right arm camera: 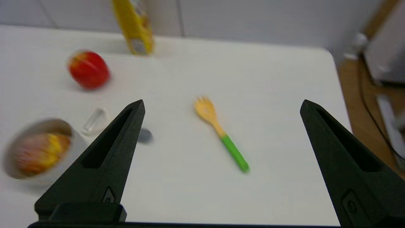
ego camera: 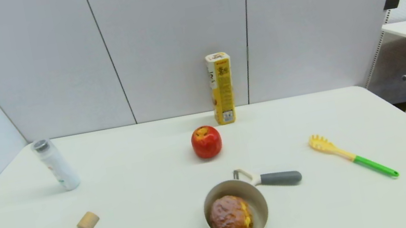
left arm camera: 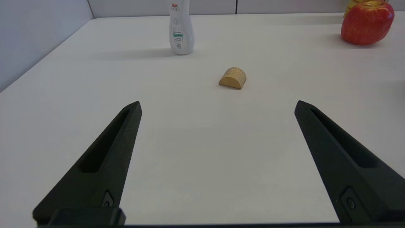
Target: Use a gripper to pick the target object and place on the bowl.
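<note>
Table (ego camera: 143, 225): white, holds everything; all places below are given rel. to the bowl.

Bowl (ego camera: 258, 204): grey-white, deep, upright at the near-centre edge. The bun (ego camera: 230, 217) sits inside it, below the rim, leaning toward the bowl's left wall. Judgement: placement looks done, so the step in hand is clearing away. To do it well, keep both arms high and back, no sweep across the rim, nothing nudging the bowl.

Yellow carton (ego camera: 222, 88): far behind the bowl, upright against the wall. White bottle (ego camera: 56, 165): well to the left and behind, upright. Pasta fork (ego camera: 350, 155): well to the right, yellow head pointing away-left, green handle nearer.

Left gripper (left arm camera: 218, 106): fingers spread wide, holding nothing, low over bare table well left of the bowl, aimed at the wood block (left arm camera: 233, 78). Right gripper (right arm camera: 221, 106): fingers also wide apart, empty, to the right of the bowl and above the tabletop, fork seen between them. Neither shows in the head view.

Apple (ego camera: 206, 142): behind the bowl, apart from it. Peeler (ego camera: 272, 177): just behind-right of the bowl, blade end near or touching the rim (can't tell which), grey handle pointing right.

Bun orientation: roundish, no clear long axis. Crackled brown top faces up, yellow filling shows on its right side.
</note>
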Available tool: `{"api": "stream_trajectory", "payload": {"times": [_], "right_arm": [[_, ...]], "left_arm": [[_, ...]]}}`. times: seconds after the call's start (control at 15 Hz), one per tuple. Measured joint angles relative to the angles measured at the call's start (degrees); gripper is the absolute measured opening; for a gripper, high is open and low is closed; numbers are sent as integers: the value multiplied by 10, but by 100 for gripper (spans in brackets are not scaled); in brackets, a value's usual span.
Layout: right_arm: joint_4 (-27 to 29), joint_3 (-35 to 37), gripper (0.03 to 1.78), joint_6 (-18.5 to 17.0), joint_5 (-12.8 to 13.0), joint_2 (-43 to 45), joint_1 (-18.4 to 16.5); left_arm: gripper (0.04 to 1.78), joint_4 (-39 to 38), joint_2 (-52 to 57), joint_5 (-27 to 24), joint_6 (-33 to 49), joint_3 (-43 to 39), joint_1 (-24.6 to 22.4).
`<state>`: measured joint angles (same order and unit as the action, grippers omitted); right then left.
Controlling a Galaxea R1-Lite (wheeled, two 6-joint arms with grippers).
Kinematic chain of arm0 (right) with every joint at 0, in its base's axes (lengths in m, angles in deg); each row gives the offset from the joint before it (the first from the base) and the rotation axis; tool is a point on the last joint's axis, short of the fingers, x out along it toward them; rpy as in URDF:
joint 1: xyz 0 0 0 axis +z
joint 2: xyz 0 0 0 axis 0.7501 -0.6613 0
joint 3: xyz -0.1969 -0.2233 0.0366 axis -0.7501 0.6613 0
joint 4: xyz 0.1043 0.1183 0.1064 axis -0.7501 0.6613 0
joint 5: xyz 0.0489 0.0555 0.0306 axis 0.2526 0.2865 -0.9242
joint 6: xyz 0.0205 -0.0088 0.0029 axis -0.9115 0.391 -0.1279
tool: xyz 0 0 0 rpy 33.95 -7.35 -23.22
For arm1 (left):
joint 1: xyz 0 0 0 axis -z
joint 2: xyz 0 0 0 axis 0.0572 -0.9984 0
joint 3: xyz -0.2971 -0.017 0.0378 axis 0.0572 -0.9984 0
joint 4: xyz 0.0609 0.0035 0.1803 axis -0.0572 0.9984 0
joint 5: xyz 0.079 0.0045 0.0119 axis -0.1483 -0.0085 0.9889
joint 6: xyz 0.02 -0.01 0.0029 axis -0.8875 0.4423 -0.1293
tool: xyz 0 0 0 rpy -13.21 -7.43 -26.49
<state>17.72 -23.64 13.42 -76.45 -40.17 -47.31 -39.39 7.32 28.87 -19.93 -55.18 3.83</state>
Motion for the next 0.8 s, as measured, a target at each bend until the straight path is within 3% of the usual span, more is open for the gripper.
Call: {"api": "stream_trajectory", "payload": {"times": [0.2, 0.53, 0.8], "right_arm": [[-3, 119, 169, 13, 38, 93, -1], [-4, 285, 169, 21, 45, 253, -1], [-5, 362, 170, 17, 45, 344, -4]], "left_arm": [[171, 0, 0, 0, 0, 0, 0], [171, 0, 0, 0, 0, 0, 0], [171, 0, 0, 0, 0, 0, 0]]}}
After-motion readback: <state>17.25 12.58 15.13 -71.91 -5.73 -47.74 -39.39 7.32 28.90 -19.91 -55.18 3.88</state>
